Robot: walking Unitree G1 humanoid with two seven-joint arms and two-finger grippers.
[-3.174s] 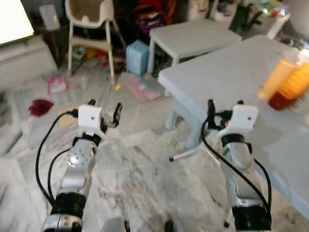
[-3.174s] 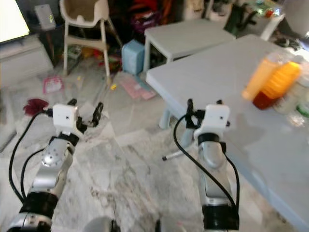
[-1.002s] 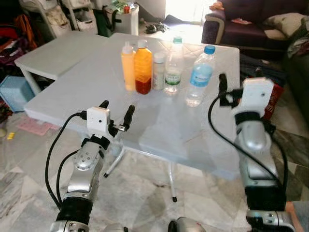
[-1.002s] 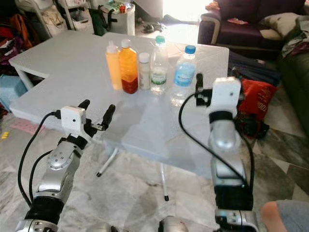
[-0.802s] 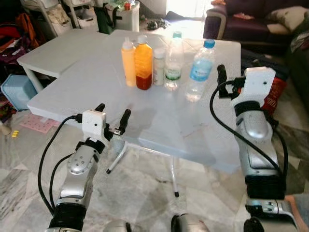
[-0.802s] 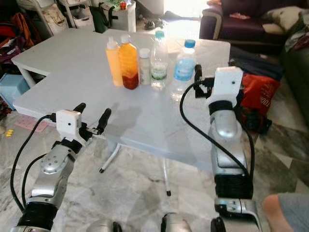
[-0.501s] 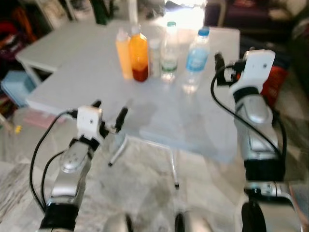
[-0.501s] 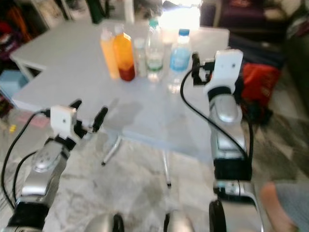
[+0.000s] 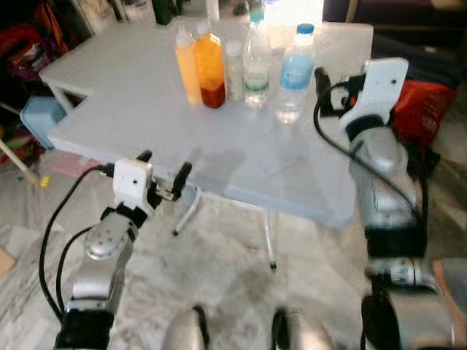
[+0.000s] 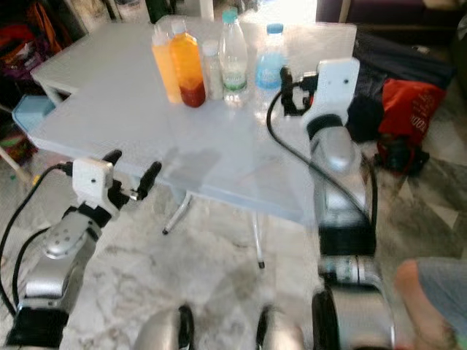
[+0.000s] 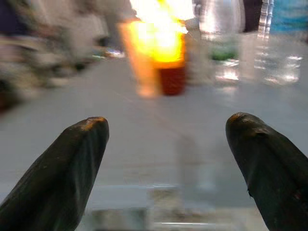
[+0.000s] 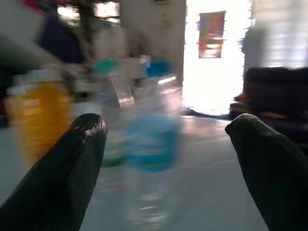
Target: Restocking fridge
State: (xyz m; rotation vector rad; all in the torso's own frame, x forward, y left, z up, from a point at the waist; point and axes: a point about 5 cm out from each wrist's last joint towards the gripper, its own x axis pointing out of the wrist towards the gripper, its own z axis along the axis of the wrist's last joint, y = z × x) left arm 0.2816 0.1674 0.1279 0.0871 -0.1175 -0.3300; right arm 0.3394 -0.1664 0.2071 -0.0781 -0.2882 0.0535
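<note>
Several bottles stand in a row at the far side of a light grey table (image 9: 131,102): a yellow bottle (image 9: 187,65), an orange juice bottle (image 9: 211,69), a small white bottle (image 9: 234,73), a clear green-capped bottle (image 9: 256,62) and a blue-capped water bottle (image 9: 292,76). My right gripper (image 9: 328,80) is raised over the table's right side, open, just right of the blue-capped bottle (image 12: 153,144), which stands between its fingers' line of sight. Lower down, my left gripper (image 9: 165,162) is open at the table's near edge, empty, facing the orange juice bottle (image 11: 168,57).
A red bag (image 9: 423,102) and dark cushions lie right of the table. A pale blue box (image 9: 36,120) and clutter sit on the floor at left. A person's knee (image 10: 430,292) shows at lower right. Marble floor lies under the table's thin legs (image 9: 270,240).
The view has swung from a cluttered floor to the table with bottles, then closer. My right gripper has risen beside the blue-capped bottle. Both grippers stay open.
</note>
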